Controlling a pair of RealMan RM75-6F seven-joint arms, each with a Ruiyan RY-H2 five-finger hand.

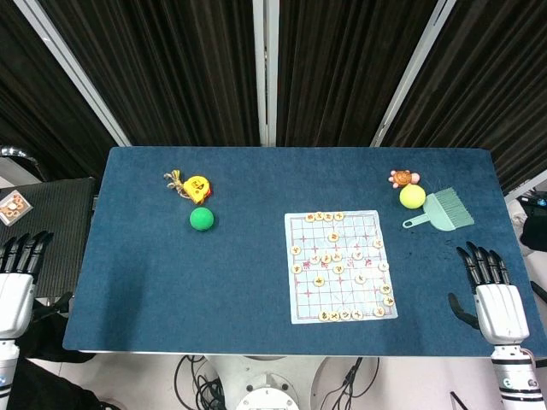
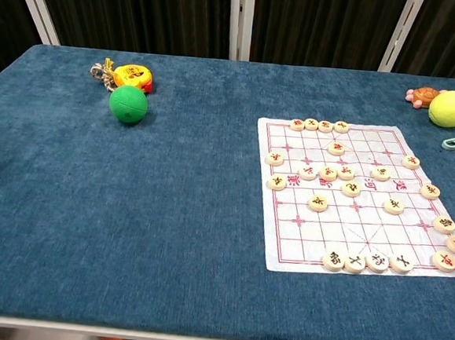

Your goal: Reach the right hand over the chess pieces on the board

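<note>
A white paper chess board (image 1: 341, 266) (image 2: 356, 197) with a red grid lies on the blue table, right of centre. Several round wooden chess pieces (image 1: 334, 237) (image 2: 318, 202) are scattered over it, with rows along its far and near edges. My right hand (image 1: 491, 289) hovers at the table's near right corner, fingers straight and apart, holding nothing, well to the right of the board. My left hand (image 1: 19, 275) hangs off the table's left edge, fingers extended, empty. Neither hand shows in the chest view.
A green ball (image 1: 202, 219) (image 2: 128, 103) and a yellow toy (image 1: 196, 186) (image 2: 132, 76) sit at the far left. At the far right are a yellow ball (image 1: 413, 196) (image 2: 450, 109), a small turtle toy (image 1: 402, 178) (image 2: 422, 96) and a green brush (image 1: 443, 212).
</note>
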